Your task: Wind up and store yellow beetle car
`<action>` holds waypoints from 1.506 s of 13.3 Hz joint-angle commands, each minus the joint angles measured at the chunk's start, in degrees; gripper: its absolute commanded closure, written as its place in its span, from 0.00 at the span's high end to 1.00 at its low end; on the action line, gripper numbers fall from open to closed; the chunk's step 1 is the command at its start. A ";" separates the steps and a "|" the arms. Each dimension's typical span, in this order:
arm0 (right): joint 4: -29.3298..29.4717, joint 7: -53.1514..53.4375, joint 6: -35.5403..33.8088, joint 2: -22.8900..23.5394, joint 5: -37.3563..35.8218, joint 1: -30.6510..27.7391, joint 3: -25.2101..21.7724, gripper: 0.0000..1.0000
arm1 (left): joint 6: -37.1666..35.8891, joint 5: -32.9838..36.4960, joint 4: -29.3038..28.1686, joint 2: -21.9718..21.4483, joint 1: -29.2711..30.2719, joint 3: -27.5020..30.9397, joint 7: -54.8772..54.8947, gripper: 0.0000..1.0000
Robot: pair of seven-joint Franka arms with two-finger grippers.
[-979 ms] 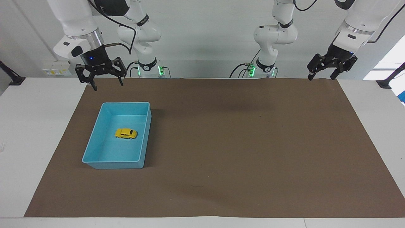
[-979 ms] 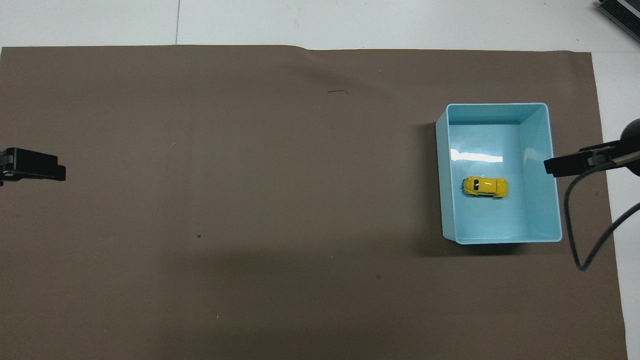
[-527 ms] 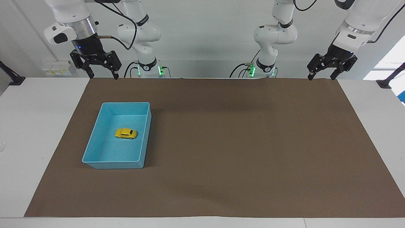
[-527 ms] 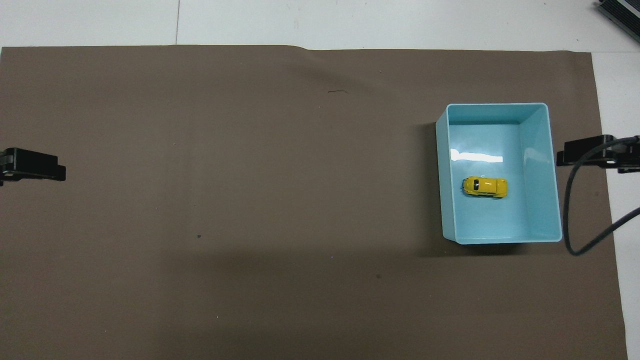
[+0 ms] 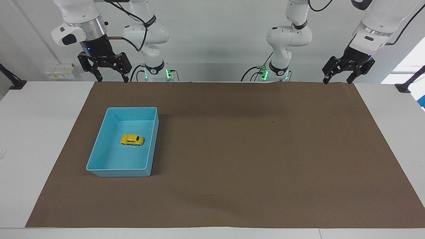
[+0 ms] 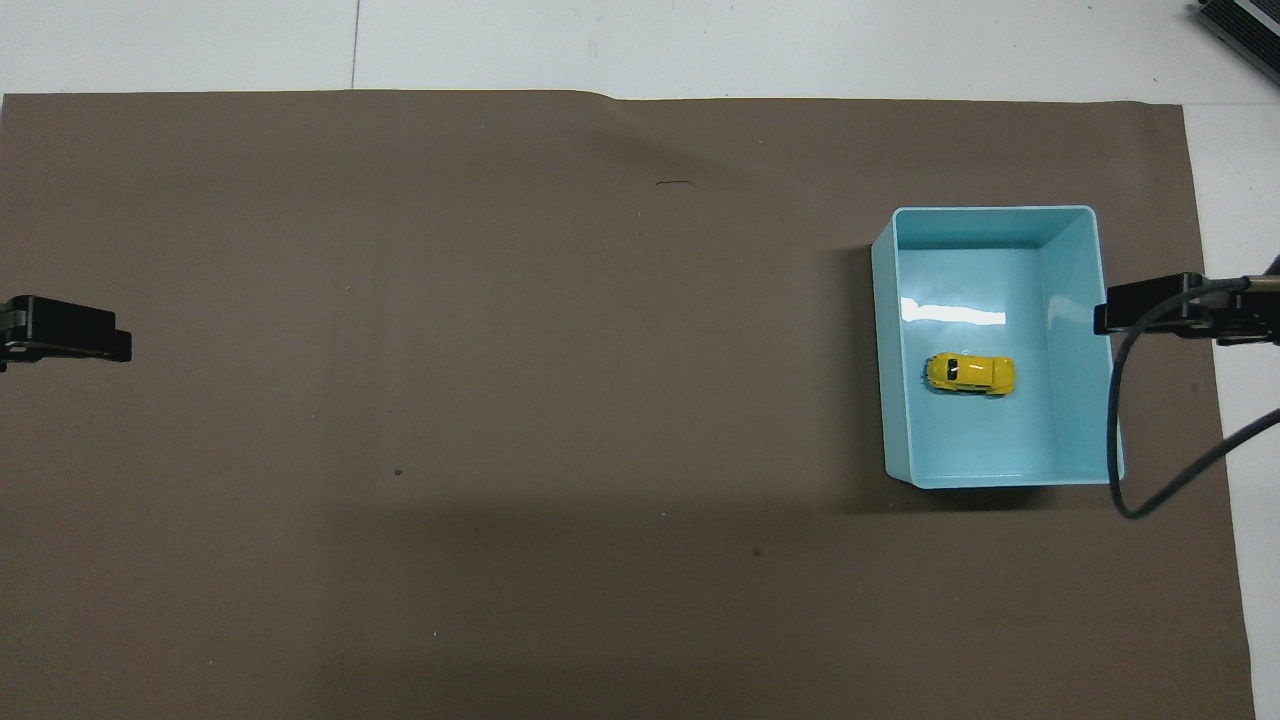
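Since a second ago the right gripper (image 5: pixel 112 79) has risen slightly, still hanging high over the mat's edge at the right arm's end of the tabletop (image 5: pixel 40 132); in the last half second it has drifted slightly toward the table's middle. Its fingers (image 5: pixel 98 78) stand spread apart, holding nothing. Left gripper (image 5: pixel 336 79) unchanged, waiting over the middle of the mat's side at the left arm's end, fingers likewise parted and empty. Yellow beetle car (image 5: pixel 132 140) has not shifted: it sits on its wheels on the floor of the blue bin (image 5: pixel 96 152), about mid-floor, touching no wall. Car is tiny, glossy bright yellow, a rounded hump-backed body with dark windows and small black wheels. Its long axis lies across the bin's short width, parallel to the table's long edge; which end is the nose I cannot tell. Bin is smooth light-blue plastic, rectangular, open-topped, with rounded corners and a bright glare on its floor. Brown mat (image 5: pixel 252 149) is matte and paper-like, with a slight ripple at its edge farthest from the robots.
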 commanded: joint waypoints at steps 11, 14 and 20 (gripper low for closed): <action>0.43 0.17 -0.77 -0.56 2.40 0.84 -0.51 1.00 | -1.39 -0.62 0.62 -0.38 1.12 -0.61 0.39 1.00; 0.43 0.17 -0.77 -0.56 2.31 0.41 -0.60 1.00 | -1.39 -0.62 0.62 -0.38 1.12 -0.61 0.39 1.00; 0.43 0.17 -0.68 -0.47 2.22 -0.47 -1.04 1.00 | -1.39 -0.62 0.62 -0.38 1.12 -0.61 0.39 1.00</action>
